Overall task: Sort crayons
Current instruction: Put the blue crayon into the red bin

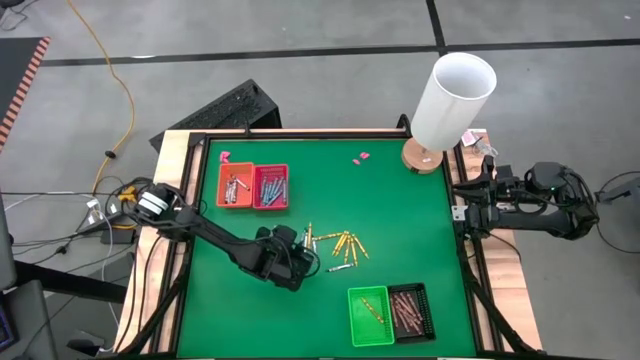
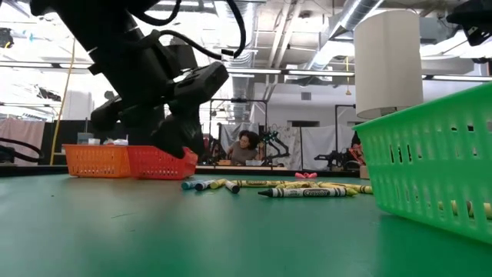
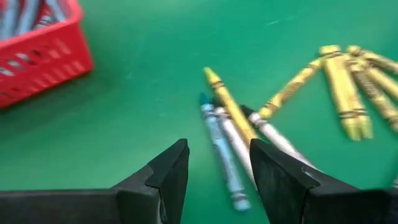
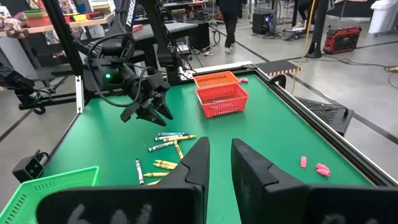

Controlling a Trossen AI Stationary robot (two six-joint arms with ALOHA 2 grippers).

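Observation:
Loose crayons lie flat on the green table: a blue one (image 3: 221, 152), two grey ones (image 3: 235, 138) and a yellow one (image 3: 227, 106) side by side, with a yellow bunch (image 1: 348, 245) further right. My left gripper (image 3: 217, 180) is open and tilted down just above this small group (image 1: 310, 237), its fingers standing either side of the blue crayon's near end without touching it. In the low view its tips (image 2: 183, 154) hang clear of the table. My right gripper (image 4: 221, 163) waits high at the table's right edge (image 1: 470, 205), open with nothing between its fingers.
An orange tray (image 1: 235, 185) and a red tray (image 1: 271, 186) with crayons stand at the far left. A green tray (image 1: 370, 315) and a black tray (image 1: 410, 310) stand at the near edge. A white lamp (image 1: 450, 100) is at the far right, near pink scraps (image 1: 361, 157).

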